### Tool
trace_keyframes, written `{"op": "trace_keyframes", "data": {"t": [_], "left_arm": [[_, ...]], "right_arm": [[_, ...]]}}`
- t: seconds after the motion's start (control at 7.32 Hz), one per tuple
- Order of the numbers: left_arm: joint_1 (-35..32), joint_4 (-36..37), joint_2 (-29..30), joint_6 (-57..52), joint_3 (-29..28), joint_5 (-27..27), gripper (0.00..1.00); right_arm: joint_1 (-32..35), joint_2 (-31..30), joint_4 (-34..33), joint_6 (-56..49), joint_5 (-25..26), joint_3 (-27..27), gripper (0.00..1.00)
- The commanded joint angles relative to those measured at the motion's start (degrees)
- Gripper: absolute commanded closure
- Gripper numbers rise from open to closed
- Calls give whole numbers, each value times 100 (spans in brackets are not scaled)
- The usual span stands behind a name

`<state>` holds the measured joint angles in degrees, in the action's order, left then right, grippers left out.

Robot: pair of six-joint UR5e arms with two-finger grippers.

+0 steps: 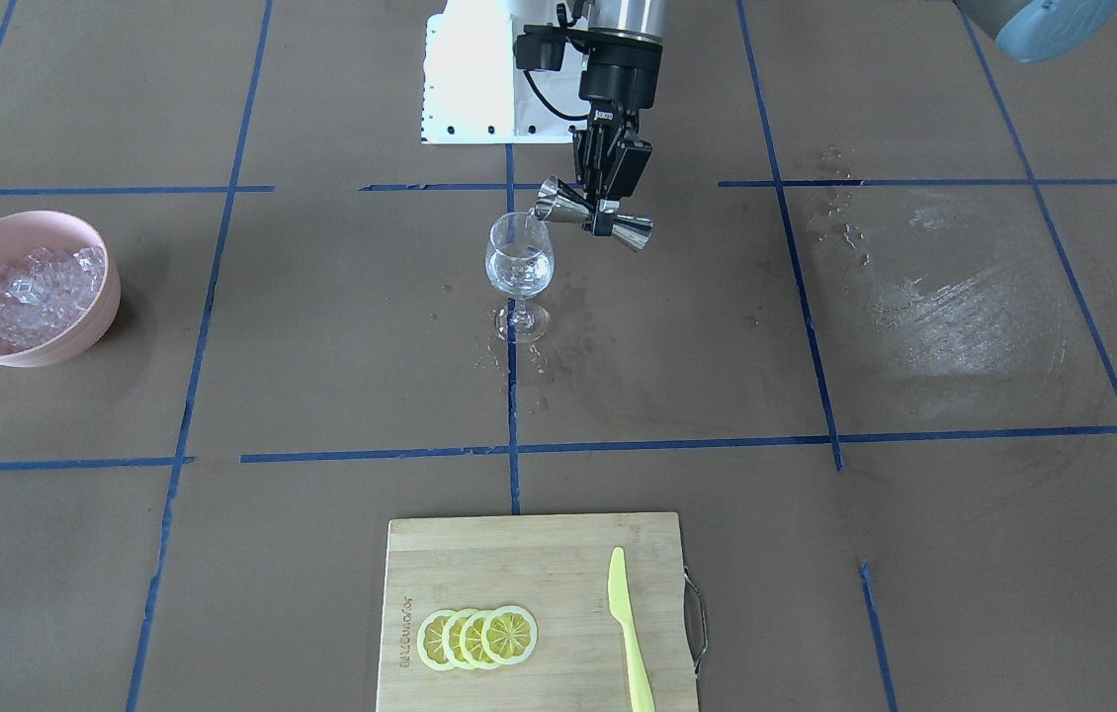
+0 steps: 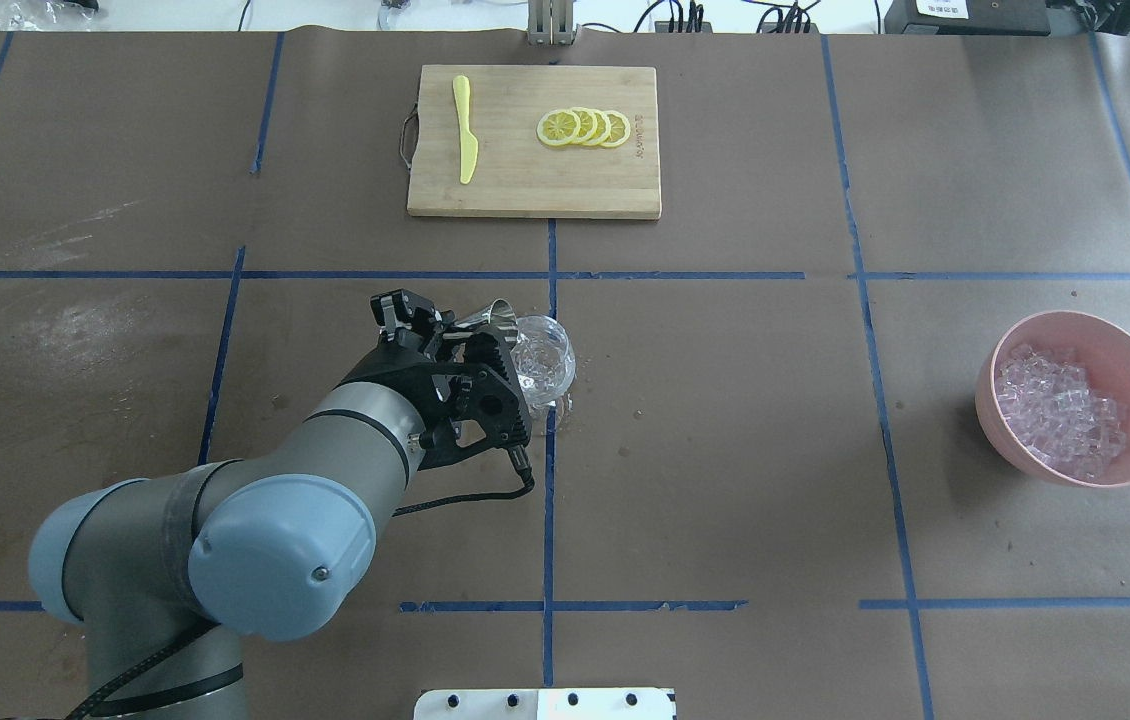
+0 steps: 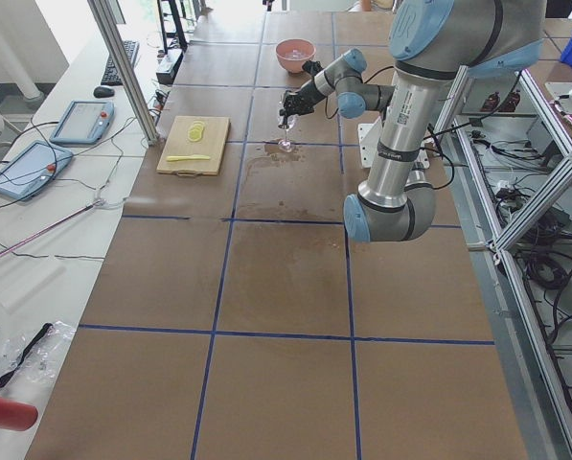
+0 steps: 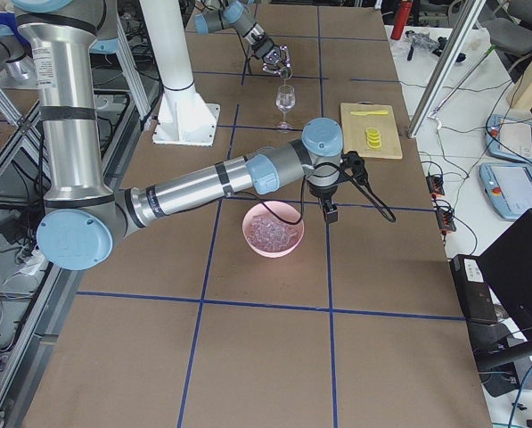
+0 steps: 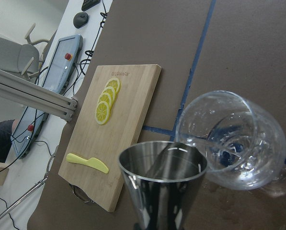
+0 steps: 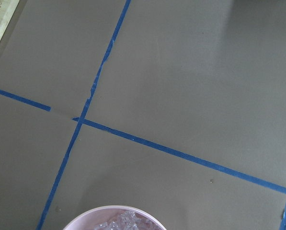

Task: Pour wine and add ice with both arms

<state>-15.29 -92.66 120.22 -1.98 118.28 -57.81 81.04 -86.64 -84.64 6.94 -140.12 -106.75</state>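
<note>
Left fingers [image 1: 618,170] pinch the tilted jigger [image 1: 630,229], right fingers [image 4: 330,212] unreadable, ice [image 1: 40,287] in clear glassy chunks.

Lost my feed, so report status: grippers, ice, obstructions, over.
Left gripper shut on jigger, tipped over wine glass. Right gripper near pink bowl, state unclear. Ice in bowl. Nothing between bowl and glass.

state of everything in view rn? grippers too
left gripper: shut on jigger
right gripper: near the bowl, open or shut cannot tell
jigger: tipped on its side, mouth at the wine glass rim
wine glass: upright, seems to hold a little clear liquid
bowl: upright, holds ice
ice: heaped in bowl
lemon slices: overlapping row on cutting board
knife: flat on cutting board
table: wet patches
</note>
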Motion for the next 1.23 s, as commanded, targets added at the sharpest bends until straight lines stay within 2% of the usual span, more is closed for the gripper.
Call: {"op": "trace_keyframes", "data": {"t": [0.0,0.14,0.55,0.82,1.09], "left_arm": [[8,526,141,-310,-15,15,100],[8,1095,481,-590,-41,15,100],[-1,1302,546,-1144,-103,42,100],[-1,1732,800,-1550,-129,42,100],[-1,1734,801,-1717,-226,42,100]], "right_arm": [[0,-11,0,0,2,-12,0],[0,-20,0,0,-7,-21,0],[0,-29,0,9,2,-13,0],[0,-46,0,35,-7,-21,0],[0,-46,0,44,-7,-21,0]]}}
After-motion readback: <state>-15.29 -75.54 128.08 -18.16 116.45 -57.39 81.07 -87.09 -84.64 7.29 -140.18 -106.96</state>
